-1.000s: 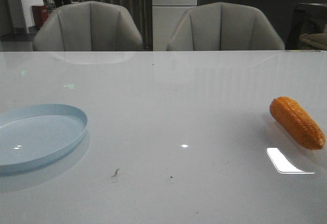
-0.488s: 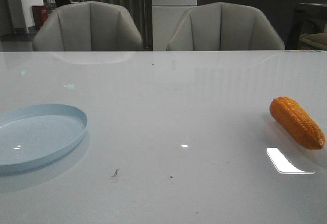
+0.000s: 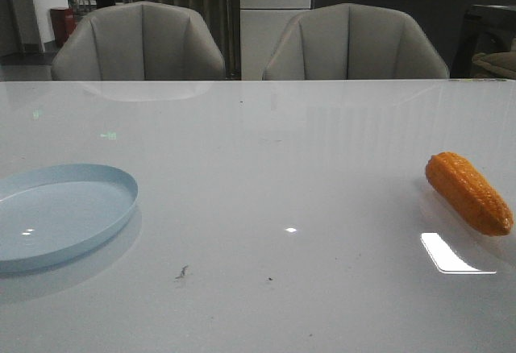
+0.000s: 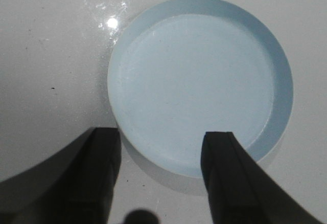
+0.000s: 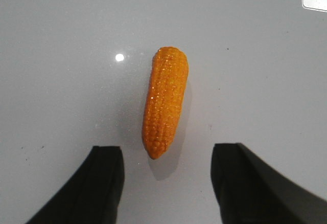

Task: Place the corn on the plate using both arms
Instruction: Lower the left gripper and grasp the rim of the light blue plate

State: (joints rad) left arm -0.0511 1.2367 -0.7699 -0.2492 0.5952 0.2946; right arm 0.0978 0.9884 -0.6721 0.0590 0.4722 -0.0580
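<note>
The orange corn (image 3: 469, 193) lies on the white table at the right, its narrow end toward the front. In the right wrist view the corn (image 5: 165, 101) lies lengthwise ahead of my right gripper (image 5: 167, 152), which is open and empty above the table, the corn's tip just beyond the fingertips. The pale-blue plate (image 3: 105, 177) sits empty at the left. In the left wrist view the plate (image 4: 281, 70) lies below my left gripper (image 4: 163, 137), open and empty, its fingers over the plate's near rim. Neither gripper shows in the front view.
Two grey chairs (image 3: 139, 43) stand behind the table's far edge. A bright window reflection (image 3: 451, 255) lies on the table just in front of the corn. Small dark specks (image 3: 182, 272) mark the table near the front.
</note>
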